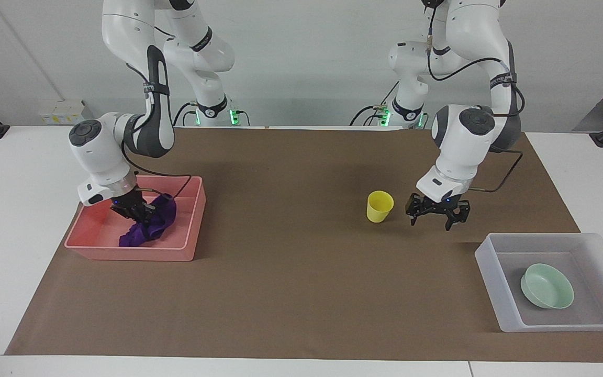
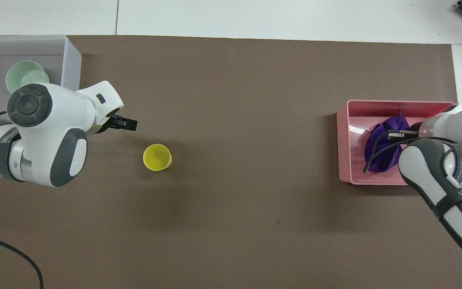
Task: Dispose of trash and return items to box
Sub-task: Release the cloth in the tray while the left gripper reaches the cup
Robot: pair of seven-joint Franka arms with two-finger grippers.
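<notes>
The purple rag lies low in the pink tray, with my right gripper shut on its upper folds. In the overhead view the rag shows in the pink tray under the right gripper. The yellow cup stands upright on the brown mat, also seen from overhead. My left gripper is open and empty, low over the mat beside the cup, toward the left arm's end; overhead it shows near the cup. The mint-green bowl sits in the translucent box.
In the overhead view the left arm covers part of the bowl and of the box. The brown mat covers most of the white table. The box stands at the left arm's end, the pink tray at the right arm's end.
</notes>
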